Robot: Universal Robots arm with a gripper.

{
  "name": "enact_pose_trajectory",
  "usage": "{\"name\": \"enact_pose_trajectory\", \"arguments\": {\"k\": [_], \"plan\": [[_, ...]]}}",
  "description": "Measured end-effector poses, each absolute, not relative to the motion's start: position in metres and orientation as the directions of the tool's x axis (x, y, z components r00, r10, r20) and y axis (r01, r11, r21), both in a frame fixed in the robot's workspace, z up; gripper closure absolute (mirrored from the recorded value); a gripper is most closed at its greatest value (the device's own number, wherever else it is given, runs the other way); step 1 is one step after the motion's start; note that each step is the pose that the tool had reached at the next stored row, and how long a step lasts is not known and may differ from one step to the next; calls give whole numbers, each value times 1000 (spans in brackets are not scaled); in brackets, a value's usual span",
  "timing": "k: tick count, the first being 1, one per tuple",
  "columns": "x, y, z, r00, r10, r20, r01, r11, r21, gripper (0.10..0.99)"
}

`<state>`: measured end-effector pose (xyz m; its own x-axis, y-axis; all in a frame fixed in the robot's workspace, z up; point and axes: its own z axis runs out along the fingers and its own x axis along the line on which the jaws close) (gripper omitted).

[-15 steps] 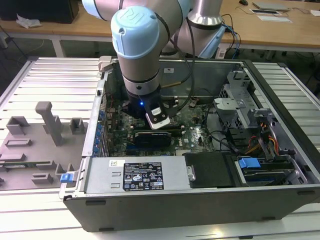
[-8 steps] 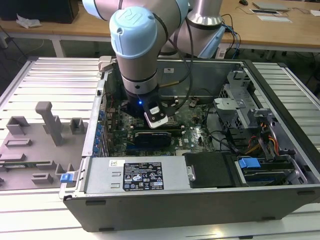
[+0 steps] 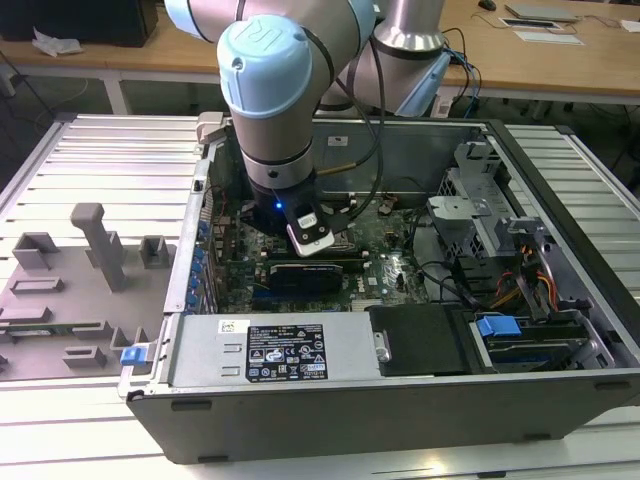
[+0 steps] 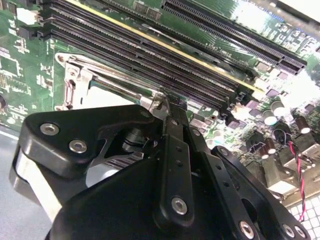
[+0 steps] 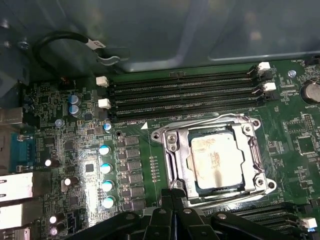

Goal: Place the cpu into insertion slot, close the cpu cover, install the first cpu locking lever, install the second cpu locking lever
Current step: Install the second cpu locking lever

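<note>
- Black linkage of the gripper (image 4: 167, 107) fills the near part of the second wrist view; its fingers meet in a narrow tip pressed together just at the edge of the socket's metal frame, and I cannot tell whether anything thin is pinched between them.
- Just beyond that tip, in the first wrist view, the cpu (image 5: 216, 158) lies flat and square inside the insertion slot (image 5: 186, 185), its dull silver top facing up, so by my reading the first step is done.
- Silver metal of the cpu cover (image 5: 250, 150) lies down around the chip, framing it through its window; the second step looks done as well.
- Whether either locking lever is latched I cannot make out; the gripper's tip (image 5: 170, 192) sits at the near edge of the socket, which suggests the lever work is in hand, not finished.
- Further off, the long black memory slots (image 5: 182, 95) run parallel behind the socket, on the green motherboard (image 5: 80, 150).
- Farthest, the exterior view shows the arm reaching down into the open computer case (image 3: 560, 390), which lies on a slatted metal table (image 3: 90, 150).
- As for writing: a white-and-black label (image 3: 286, 352) sits on the case's front metal housing, and the chip's top bears faint marks, but none of it can be read.
</note>
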<state>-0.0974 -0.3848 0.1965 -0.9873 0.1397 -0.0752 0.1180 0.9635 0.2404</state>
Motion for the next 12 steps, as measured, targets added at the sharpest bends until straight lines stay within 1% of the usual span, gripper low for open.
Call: {"name": "enact_pose_trajectory", "arguments": {"k": [2,7,8,10,12], "plan": [[-97,-385,198,-987,140,-76,118,963,241,980],[-97,-385,217,-987,140,-76,119,965,234,980],[-97,-385,220,-987,141,-77,120,966,228,980],[-95,-385,225,-986,143,-82,125,974,191,980],[-91,-385,225,-986,144,-84,128,977,173,980]]}}
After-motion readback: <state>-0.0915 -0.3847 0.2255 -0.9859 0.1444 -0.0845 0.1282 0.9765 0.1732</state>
